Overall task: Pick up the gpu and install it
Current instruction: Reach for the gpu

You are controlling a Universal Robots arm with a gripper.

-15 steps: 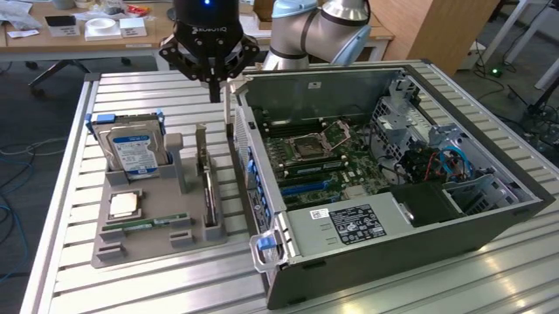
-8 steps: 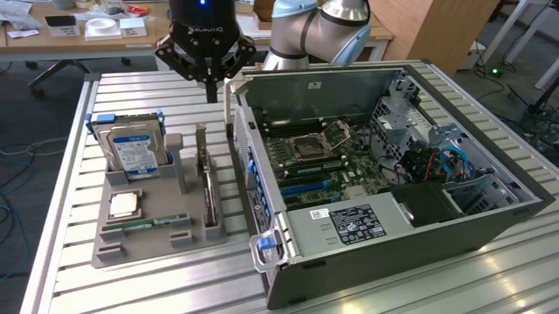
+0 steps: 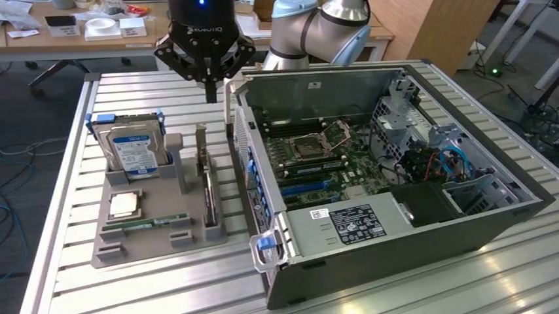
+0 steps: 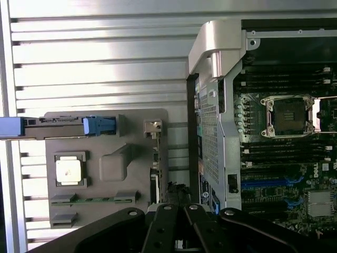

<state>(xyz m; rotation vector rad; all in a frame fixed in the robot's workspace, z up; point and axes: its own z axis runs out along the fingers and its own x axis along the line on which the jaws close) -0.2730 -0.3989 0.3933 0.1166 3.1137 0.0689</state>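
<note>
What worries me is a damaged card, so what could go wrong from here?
1. The gripper hangs shut above the gpu. If it came down like this, it would probably strike the card's top edge rather than straddle it.
2. The gpu stands on its thin edge in the grey holder, so an off-centre grip could tilt or jam it.
3. The computer case stands close beside the card, so an opened finger might knock its wall.

ROBOTIQ stands on the pincer [image 3: 211,95] housing; the hard drive [image 3: 133,154] label's print cannot be made out.
</note>
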